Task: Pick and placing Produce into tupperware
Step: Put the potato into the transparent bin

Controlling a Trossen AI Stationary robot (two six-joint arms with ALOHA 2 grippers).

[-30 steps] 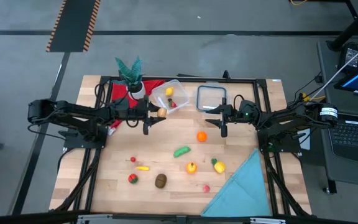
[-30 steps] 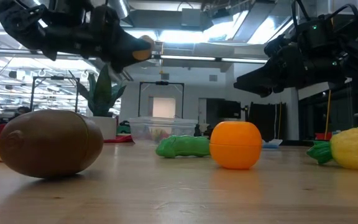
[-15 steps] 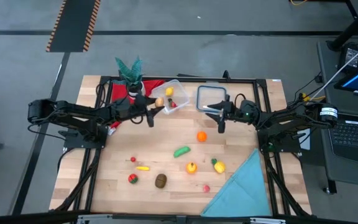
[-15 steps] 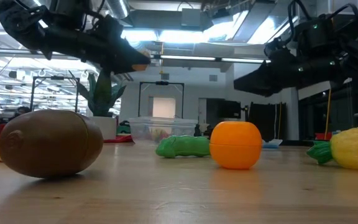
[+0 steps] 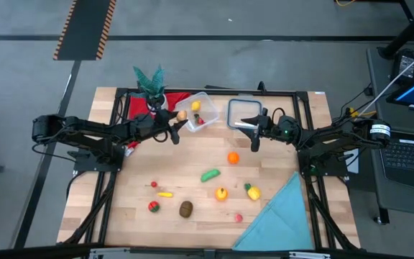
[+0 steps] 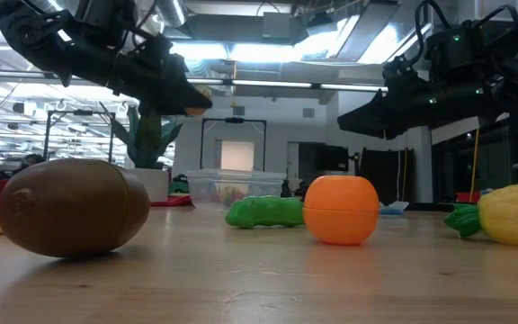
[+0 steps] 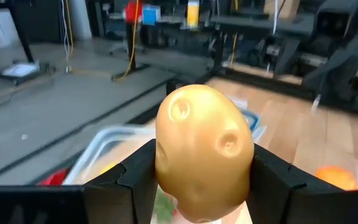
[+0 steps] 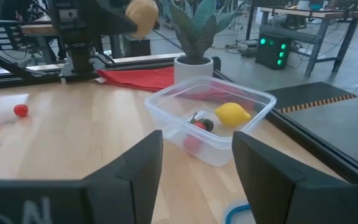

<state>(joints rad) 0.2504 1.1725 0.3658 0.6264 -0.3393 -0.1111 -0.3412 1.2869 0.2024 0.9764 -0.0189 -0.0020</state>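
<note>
1. The tupperware (image 5: 196, 111) is a clear, squarish tub with rounded corners, sitting at the far side of the table (image 5: 192, 165) beside the potted plant (image 5: 149, 85) and a red cloth (image 5: 136, 106). Inside lie a yellow lemon (image 8: 232, 114) and something small and red.
2. The left gripper (image 5: 182, 117) hangs in the air right at the tub's near-left edge, its fingers pinched on a tan potato (image 7: 202, 149) with dimpled eyes.
3. The right gripper (image 5: 256, 137) hovers by the flat lid (image 5: 244, 113), its fingers apart and holding nothing.
4. Loose produce is scattered on the near half of the table: an orange (image 5: 233, 157), a green pod (image 5: 209, 175), a brown kiwi (image 5: 185, 208), and several smaller red and yellow pieces I can't name from above.
5. From table height the tub is partly hidden behind the green pod, and the potato is barely a sliver at the left fingers.
6. Only the right wrist camera shows the tub's contents clearly; only the left wrist camera shows the potato close up, though it blocks most of the tub below.
7. A blue cloth (image 5: 282, 216) lies at the near right corner.
</note>
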